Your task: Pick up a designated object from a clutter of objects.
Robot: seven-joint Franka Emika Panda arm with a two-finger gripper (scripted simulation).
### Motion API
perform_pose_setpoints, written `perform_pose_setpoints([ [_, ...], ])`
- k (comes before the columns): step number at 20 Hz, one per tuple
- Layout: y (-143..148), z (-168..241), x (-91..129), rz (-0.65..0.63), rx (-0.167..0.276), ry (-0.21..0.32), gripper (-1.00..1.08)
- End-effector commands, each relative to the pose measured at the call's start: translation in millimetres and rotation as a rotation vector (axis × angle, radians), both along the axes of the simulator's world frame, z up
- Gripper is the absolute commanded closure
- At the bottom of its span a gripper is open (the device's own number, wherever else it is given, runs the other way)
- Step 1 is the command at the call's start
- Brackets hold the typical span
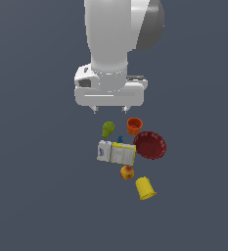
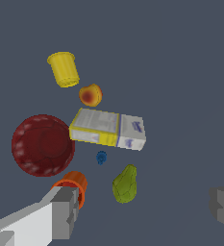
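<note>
The designated object is a small yellow-green pear (image 1: 108, 129) (image 2: 125, 184), lying on the dark floor at the near end of the clutter of objects. My gripper (image 1: 110, 110) (image 2: 144, 209) hangs open above it, with nothing between the fingers. One grey fingertip (image 2: 64, 211) shows beside the orange cup, the other fingertip (image 2: 223, 207) far across the wrist view. The pear lies between the two fingers in the wrist view, closer to the cup-side finger. No contact with the pear is visible.
An orange cup (image 1: 134, 126) (image 2: 74, 186) stands close beside the pear. A dark red bowl (image 1: 149, 145) (image 2: 43, 144), a white-yellow box (image 1: 116, 152) (image 2: 107, 128), a small blue piece (image 2: 101, 157), a red-yellow apple (image 1: 127, 172) (image 2: 90, 95) and a yellow cup (image 1: 146, 188) (image 2: 64, 69) lie beyond.
</note>
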State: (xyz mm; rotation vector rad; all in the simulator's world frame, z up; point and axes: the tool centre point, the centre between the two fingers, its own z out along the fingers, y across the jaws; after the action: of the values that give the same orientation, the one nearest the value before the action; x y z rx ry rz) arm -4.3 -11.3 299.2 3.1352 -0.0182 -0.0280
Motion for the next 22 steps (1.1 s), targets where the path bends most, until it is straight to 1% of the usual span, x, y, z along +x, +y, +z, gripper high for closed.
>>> perform_pose_setpoints([
  [1,0.0,0.0,0.0,0.000,0.000,0.000,-0.92],
  [9,0.1,10.0,1.1,-0.043,0.021,-0.013,-0.92],
  [12,0.1,10.3,1.2,-0.042,0.021,-0.013,-0.92],
  [17,-0.7,3.5,-0.2,-0.063,0.021,-0.013,-0.92],
  [22,-2.7,-13.9,-4.1,-0.117,0.019,-0.013,-0.92],
])
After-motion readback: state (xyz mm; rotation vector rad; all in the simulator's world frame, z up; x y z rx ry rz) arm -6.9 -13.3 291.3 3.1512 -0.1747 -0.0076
